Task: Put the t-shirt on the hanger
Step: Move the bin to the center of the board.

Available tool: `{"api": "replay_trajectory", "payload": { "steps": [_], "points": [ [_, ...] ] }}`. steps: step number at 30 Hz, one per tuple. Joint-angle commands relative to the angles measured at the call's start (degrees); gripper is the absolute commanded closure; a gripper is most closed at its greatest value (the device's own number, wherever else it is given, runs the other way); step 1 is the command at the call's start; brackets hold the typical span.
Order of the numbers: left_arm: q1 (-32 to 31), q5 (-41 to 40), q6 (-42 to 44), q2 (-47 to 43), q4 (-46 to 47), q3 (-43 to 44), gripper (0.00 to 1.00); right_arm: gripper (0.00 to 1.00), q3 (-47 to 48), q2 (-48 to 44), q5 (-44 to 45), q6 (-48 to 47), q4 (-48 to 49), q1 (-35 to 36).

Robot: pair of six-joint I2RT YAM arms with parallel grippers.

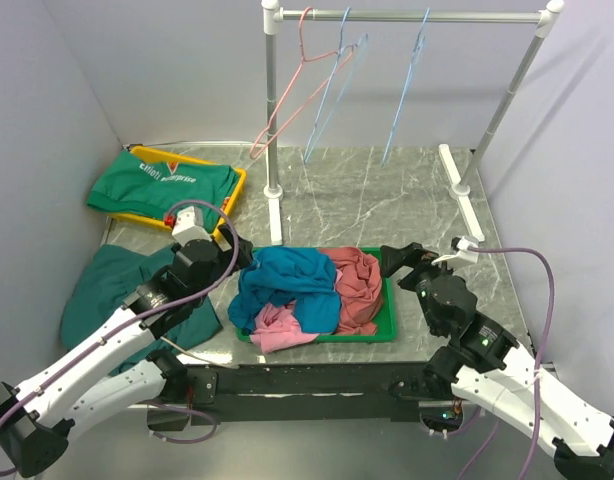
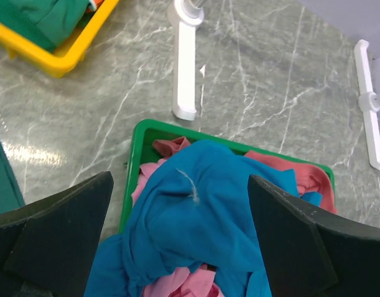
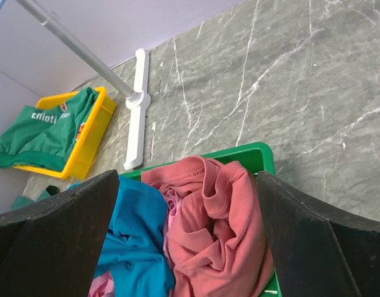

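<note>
The teal-blue t-shirt point(image 1: 284, 283) is lying crumpled in the green tray point(image 1: 391, 310) at the lower centre of the overhead view, draping over a pink garment point(image 1: 277, 328). The left gripper point(image 2: 181, 185) is hovering above it, jaws spread wide, holding nothing. The right gripper point(image 3: 187, 185) is gaping equally wide over a salmon shirt point(image 3: 208, 229), empty.

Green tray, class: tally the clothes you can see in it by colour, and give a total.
Blue t-shirt: 1
Light pink garment: 1
Salmon-red garment: 1
Total: 3 visible in the green tray
</note>
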Motion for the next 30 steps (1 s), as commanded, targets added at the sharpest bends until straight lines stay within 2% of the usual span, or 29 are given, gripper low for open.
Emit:
{"api": "replay_trajectory", "payload": {
  "steps": [1, 6, 19, 27, 28, 30],
  "points": [
    [0.0, -3.3, -2.9, -0.5, -3.8, 0.7, 0.04, 0.0, 0.6, 0.9, 0.3, 0.3, 1.0, 0.3],
    [0.1, -6.5, -8.9, 2.1, -10.4, 0.3, 0.04, 0.0, 2.2, 2.9, -1.6, 0.6, -0.8, 0.4],
    [1.0, 1.1, -11.6, 0.3, -3.8, -8.8, 0.03, 0.0, 3.6, 6.1, -8.4, -0.5, -1.9, 0.3],
    [0.9, 15.6, -13.3, 2.4, 14.1, -19.5, 0.03, 0.0, 4.7, 7.5, -9.8, -0.3, -1.9, 0.3],
    [0.7, 17.3, -13.5, 3.4, 20.3, -20.8, 0.02, 0.0, 4.8, 7.7, -10.0, -0.4, -1.6, 0.3],
    [-0.6, 19.7, -13.7, 4.0, 26.7, -24.1, 0.01, 0.0, 5.3, 7.9, -10.2, -0.6, -1.5, 0.3]
  ]
}}
